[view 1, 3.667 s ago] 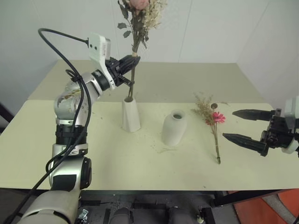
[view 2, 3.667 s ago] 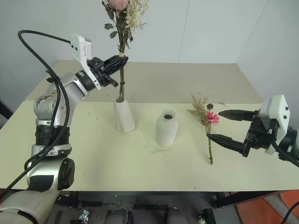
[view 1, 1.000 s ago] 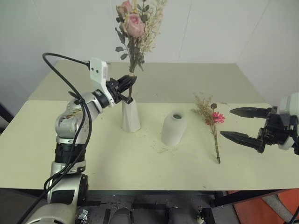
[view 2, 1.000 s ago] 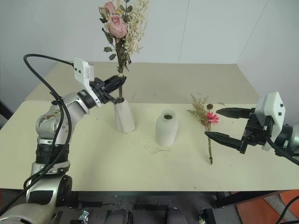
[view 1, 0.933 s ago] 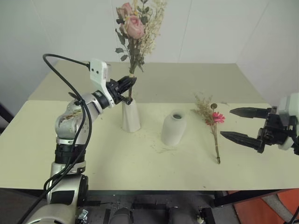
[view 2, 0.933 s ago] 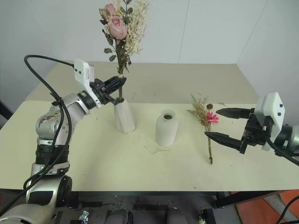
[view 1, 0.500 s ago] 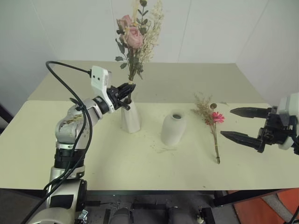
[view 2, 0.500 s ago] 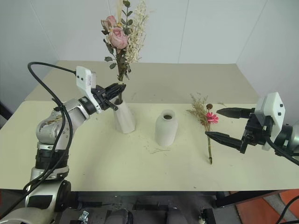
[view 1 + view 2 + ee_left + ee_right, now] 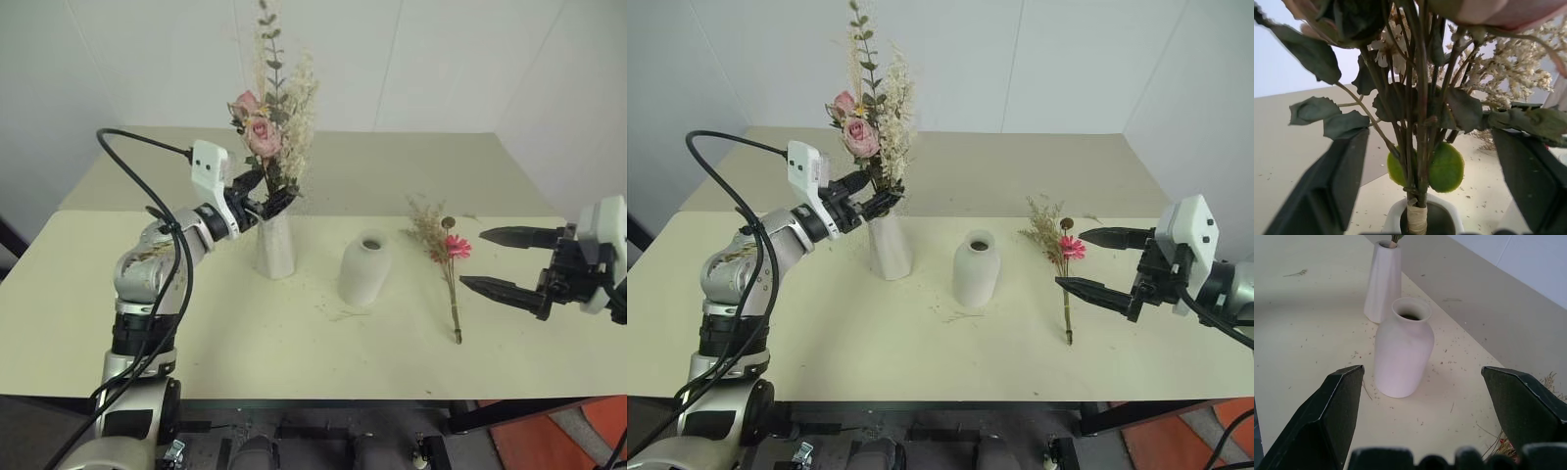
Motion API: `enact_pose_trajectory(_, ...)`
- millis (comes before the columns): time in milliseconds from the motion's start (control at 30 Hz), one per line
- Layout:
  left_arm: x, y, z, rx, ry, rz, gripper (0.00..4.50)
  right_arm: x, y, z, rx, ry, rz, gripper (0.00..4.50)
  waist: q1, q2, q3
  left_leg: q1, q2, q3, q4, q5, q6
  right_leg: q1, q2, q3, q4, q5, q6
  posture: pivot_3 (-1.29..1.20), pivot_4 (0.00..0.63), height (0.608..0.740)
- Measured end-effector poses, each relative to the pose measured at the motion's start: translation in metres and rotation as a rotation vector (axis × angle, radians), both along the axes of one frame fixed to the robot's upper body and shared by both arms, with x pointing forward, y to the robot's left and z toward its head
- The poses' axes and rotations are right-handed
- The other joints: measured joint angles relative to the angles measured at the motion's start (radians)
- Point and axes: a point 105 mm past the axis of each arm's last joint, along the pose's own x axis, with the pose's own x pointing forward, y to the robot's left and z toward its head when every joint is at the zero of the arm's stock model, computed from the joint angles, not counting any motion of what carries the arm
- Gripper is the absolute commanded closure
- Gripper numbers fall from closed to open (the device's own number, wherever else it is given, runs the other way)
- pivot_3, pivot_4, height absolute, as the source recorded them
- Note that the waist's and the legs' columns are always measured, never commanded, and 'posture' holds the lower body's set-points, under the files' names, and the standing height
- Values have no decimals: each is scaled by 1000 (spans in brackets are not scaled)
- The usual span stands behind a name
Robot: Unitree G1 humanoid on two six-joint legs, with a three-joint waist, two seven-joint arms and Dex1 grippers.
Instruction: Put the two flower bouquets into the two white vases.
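The pale pink rose bouquet (image 9: 265, 137) stands upright with its tied stems down in the mouth of the tall slim white vase (image 9: 274, 245). My left gripper (image 9: 261, 199) is open, one finger on either side of the stems (image 9: 1418, 147) just above the vase mouth (image 9: 1422, 221), apart from them. The shorter round white vase (image 9: 364, 269) stands to the right with nothing in it. The thin dried bouquet with the bright pink daisy (image 9: 449, 262) lies flat on the table. My right gripper (image 9: 472, 258) hovers open just right of it, pointing towards the round vase (image 9: 1403, 355).
The things stand on a pale yellow-green table (image 9: 245, 343), with a second table (image 9: 392, 166) joined on behind. Small plant crumbs are scattered around the vases. A white wall closes the far side.
The left gripper has opened and the rose bouquet has slid down into the tall vase, so the blooms sit lower. The right arm has stayed still.
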Motion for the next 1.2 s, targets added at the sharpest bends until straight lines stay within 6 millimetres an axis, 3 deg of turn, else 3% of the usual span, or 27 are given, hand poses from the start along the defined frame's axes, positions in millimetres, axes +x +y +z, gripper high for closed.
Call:
enact_pose_trajectory(133, -14, 11, 0, 73, -10, -9, 44, 0, 0, -1, -1, 2, 0, 0, -9, 0, 0, 0, 0, 0, 0, 0, 0, 0, 0, 0, 0, 0, 0, 0, 150, 740)
enact_pose_trajectory(400, -49, 58, -15, 268, 39, -13, 44, 4, -8, -10, -42, 35, -65, 0, -10, 0, 0, 1, 1, 1, -1, 0, 0, -1, 0, 0, 0, 0, 0, 0, 150, 740)
enact_pose_trajectory(500, -62, 64, -11, 294, 31, -46, 44, 10, -11, -16, -69, 82, -118, 0, -3, 0, 0, 1, 1, 1, -1, 0, 0, 0, 0, 0, 0, 0, 0, 0, 150, 740)
enact_pose_trajectory(667, -90, 61, -11, 340, 19, -214, 44, 28, -20, -25, -120, 200, -291, 0, -8, 0, 0, 0, 2, 2, -1, 0, 0, -2, 0, 0, 0, -1, -2, 0, 150, 740)
enact_pose_trajectory(800, -108, 52, -8, 370, -14, -361, 44, 35, -21, -44, -162, 372, -379, 0, -8, 1, 0, 0, 2, 2, -1, 0, 0, -3, 0, 0, 1, -1, -2, 0, 150, 740)
enact_pose_trajectory(1200, -123, 37, 2, 350, -68, -551, 44, 71, -22, -84, -189, 778, -730, 0, -9, 1, 0, -14, 2, 3, -1, 0, 0, -18, 1, 1, 2, -1, -3, 0, 150, 740)
